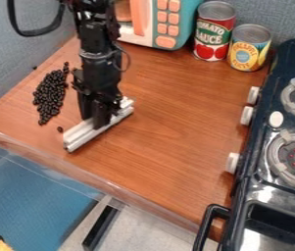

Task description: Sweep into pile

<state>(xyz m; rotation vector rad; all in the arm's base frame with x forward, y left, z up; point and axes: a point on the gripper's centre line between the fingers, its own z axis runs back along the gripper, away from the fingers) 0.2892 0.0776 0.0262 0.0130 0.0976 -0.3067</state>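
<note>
Just beside the black beans (50, 95), on the view's right of them, with a pale grooved bar (81, 135) clamped in the gripper (101, 120).

From the gripper, look toward the view's left for the beans: gathered in a long, narrow patch on the worktop (166, 127), running up the view with a slight lean to the right. Compare the bar, slanting more strongly from lower left to upper right, so not parallel to the patch; probably best turned to match before pushing, to herd rather than scatter. Note one stray bean (60, 129) just off the bar's lower end, likely to need drawing in too. Higher up, see the black arm (98, 49) hanging nearly upright from the view's top edge, down low over the worktop, with a hold near the bar's middle.
</note>
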